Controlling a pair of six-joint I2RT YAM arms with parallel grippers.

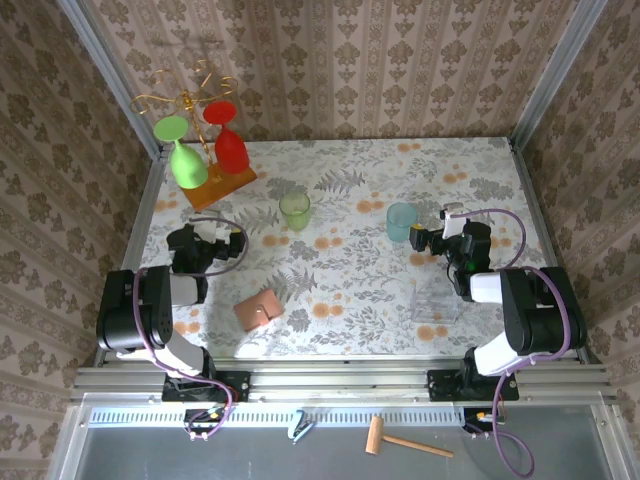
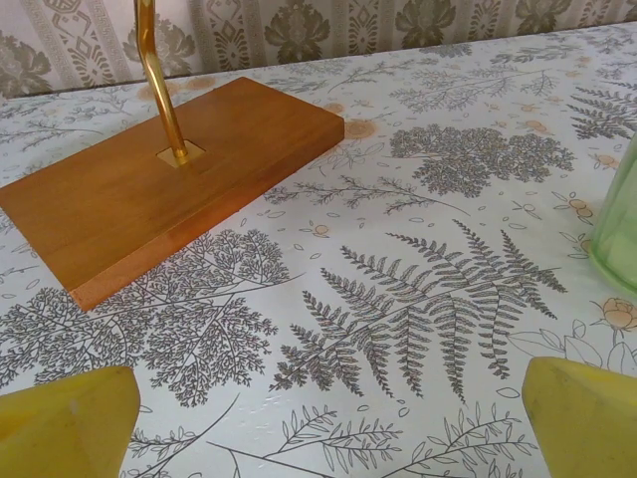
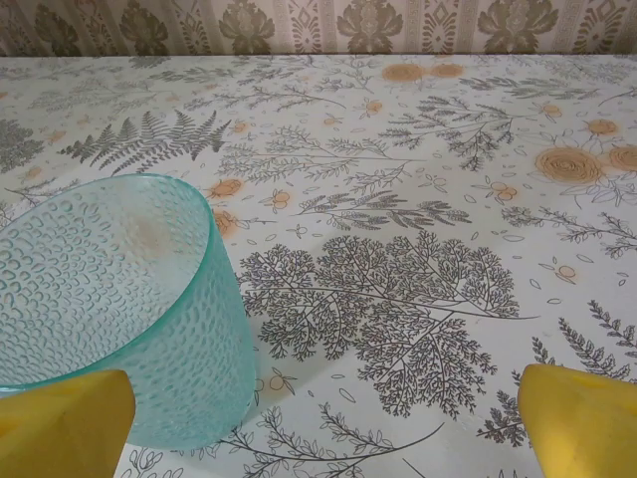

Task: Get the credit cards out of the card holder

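Folding card holder (inside hidden)

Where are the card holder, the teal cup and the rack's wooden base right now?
card holder (image 1: 259, 310): top external view, middle of its salmon-pink outside.
teal cup (image 3: 119, 309): right wrist view, its dimpled side wall.
wooden base (image 2: 129, 189): left wrist view, its flat top face.
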